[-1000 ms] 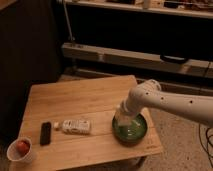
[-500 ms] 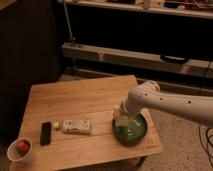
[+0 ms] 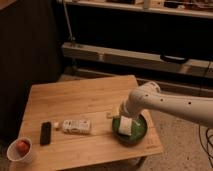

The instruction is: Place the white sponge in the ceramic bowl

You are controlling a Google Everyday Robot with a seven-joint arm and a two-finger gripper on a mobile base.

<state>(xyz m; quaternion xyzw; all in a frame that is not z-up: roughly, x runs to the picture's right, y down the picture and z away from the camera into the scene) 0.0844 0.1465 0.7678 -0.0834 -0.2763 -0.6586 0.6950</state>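
The green ceramic bowl [image 3: 136, 134] stands near the front right corner of the wooden table [image 3: 80, 102]. My white arm reaches in from the right, and the gripper [image 3: 122, 118] hangs over the bowl's left side. The white sponge [image 3: 125, 126], a small plain white block, shows right under the gripper, within the bowl's rim on the left. It rests in the bowl.
A longer white printed bottle [image 3: 76, 126] lies left of the bowl, with a black bar-shaped object [image 3: 45, 133] beyond it. A white cup with a red thing [image 3: 20, 148] stands at the front left corner. Dark shelving runs behind the table.
The gripper has opened wide. The gripper stays over the bowl's left side with the white sponge beneath it.
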